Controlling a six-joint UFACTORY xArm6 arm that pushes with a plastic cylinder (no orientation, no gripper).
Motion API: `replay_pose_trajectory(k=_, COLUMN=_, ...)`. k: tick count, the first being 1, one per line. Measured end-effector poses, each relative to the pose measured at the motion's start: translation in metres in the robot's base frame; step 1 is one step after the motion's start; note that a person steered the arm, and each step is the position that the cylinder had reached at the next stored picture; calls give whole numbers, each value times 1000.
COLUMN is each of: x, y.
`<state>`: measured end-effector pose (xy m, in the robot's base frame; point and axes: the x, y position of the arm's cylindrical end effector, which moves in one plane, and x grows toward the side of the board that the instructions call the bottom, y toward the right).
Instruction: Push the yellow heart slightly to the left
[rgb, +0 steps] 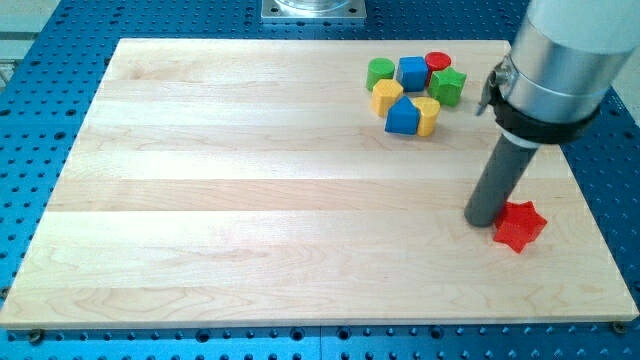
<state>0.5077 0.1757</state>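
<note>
The yellow heart (428, 114) lies at the right end of a tight cluster near the view's top right, touching a blue block (402, 117). My tip (482, 219) rests on the wooden board (250, 200) well below and right of the heart, touching the left side of a red star (519, 225). The dark rod rises from the tip to the grey arm at the view's top right.
The cluster also holds a green cylinder (380, 71), a blue cube (412, 72), a red cylinder (437, 63), a green star (447, 86) and a yellow hexagon-like block (387, 96). A blue perforated table (40, 120) surrounds the board.
</note>
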Motion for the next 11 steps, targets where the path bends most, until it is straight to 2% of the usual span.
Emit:
replay_pose_trajectory(k=2, x=23, y=38)
replay_pose_trajectory(k=3, x=-12, y=39)
replay_pose_trajectory(k=4, x=7, y=75)
replay_pose_trajectory(k=5, x=51, y=63)
replay_pose_trajectory(k=6, x=27, y=62)
replay_pose_trajectory(k=7, x=-45, y=47)
replay_pose_trajectory(k=8, x=-101, y=54)
replay_pose_trajectory(k=9, x=-134, y=27)
replay_pose_trajectory(k=10, x=-149, y=-4)
replay_pose_trajectory(k=11, x=-168, y=-6)
